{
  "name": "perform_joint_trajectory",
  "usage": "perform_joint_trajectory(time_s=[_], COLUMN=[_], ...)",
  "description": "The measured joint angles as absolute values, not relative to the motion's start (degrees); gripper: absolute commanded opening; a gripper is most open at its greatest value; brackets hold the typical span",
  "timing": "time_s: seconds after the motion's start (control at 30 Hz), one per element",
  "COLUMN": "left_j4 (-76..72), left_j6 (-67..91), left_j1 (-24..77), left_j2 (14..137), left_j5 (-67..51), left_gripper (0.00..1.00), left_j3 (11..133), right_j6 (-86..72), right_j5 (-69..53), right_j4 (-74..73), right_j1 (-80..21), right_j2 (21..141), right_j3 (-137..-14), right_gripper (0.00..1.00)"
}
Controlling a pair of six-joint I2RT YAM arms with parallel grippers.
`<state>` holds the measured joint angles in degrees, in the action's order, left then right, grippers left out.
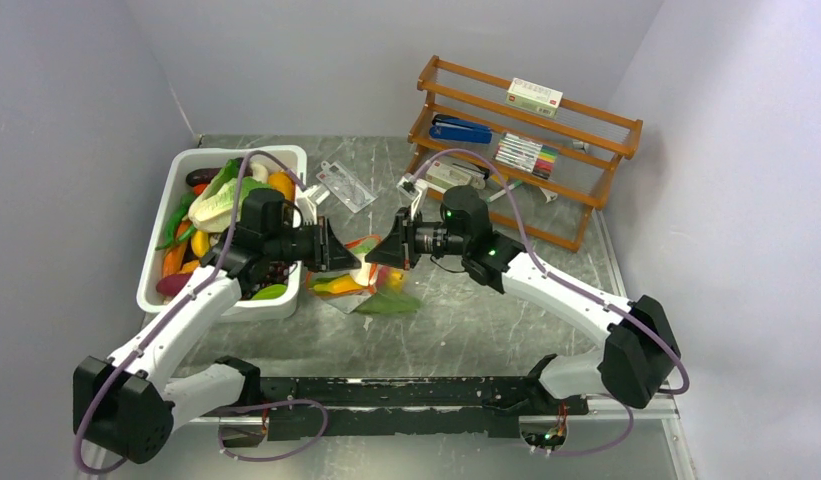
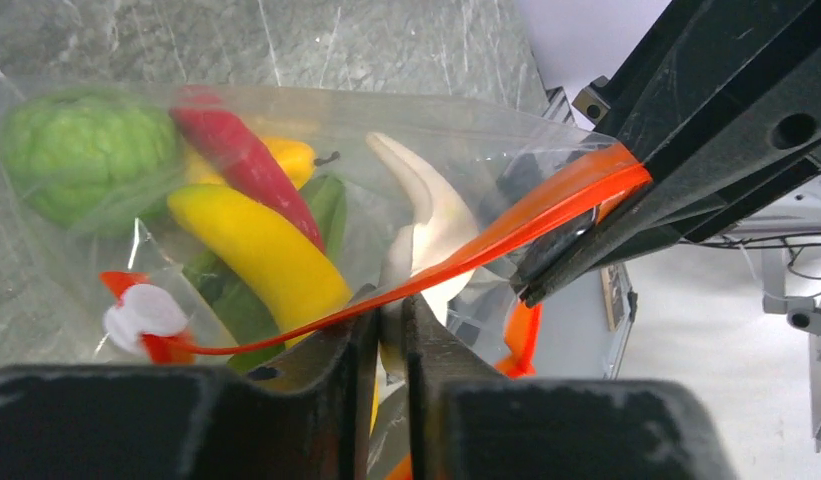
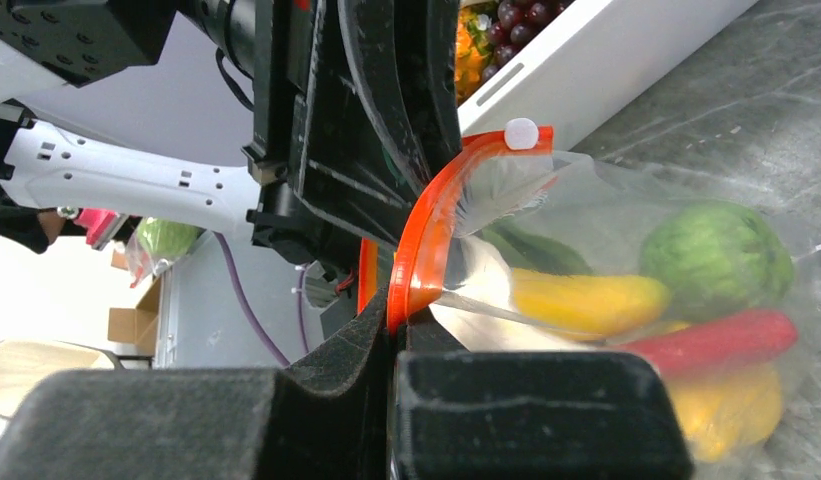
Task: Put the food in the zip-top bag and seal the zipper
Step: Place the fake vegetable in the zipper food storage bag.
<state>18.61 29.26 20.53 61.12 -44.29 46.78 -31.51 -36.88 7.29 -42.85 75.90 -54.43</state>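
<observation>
I see left gripper [image 2: 388,335] opening and right gripper [image 3: 394,330] pinched tight on the zipper [image 2: 486,248]. Food-filled zip-top bag [image 1: 358,284] sits at 12 o'clock.

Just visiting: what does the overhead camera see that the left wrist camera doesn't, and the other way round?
Only the overhead view shows the white plastic bin of spare toy produce and the brown wooden rack. Only the left wrist view shows the bagged food clearly: a light-green round fruit, a red chilli, a yellow curved piece, plus a white round slider tab. Both show the clear zip-top bag, its red-orange zipper strip pinched by the right gripper.
</observation>
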Motion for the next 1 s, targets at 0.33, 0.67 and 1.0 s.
perform_joint_trajectory(time_s=[0.33,0.67,1.0], left_j4=[18.46,21.23,27.81], left_j6=[29.61,28.58,27.44], left_j1=[23.24,23.35,23.46], left_j2=[60.05,57.58,48.88], left_j5=[-38.81,-34.48,-19.07], left_gripper=[0.51,0.54,0.98], left_j3=[47.42,51.2,58.74], right_j6=[-32.01,-31.86,-42.94], right_j5=[-36.36,-34.89,-33.06], right_j4=[7.9,7.86,22.22], right_j1=[-42.85,-42.85,-41.54], right_j2=[76.6,76.07,70.24], right_j3=[-54.43,-54.41,-42.72], right_gripper=[0.0,0.0,0.0])
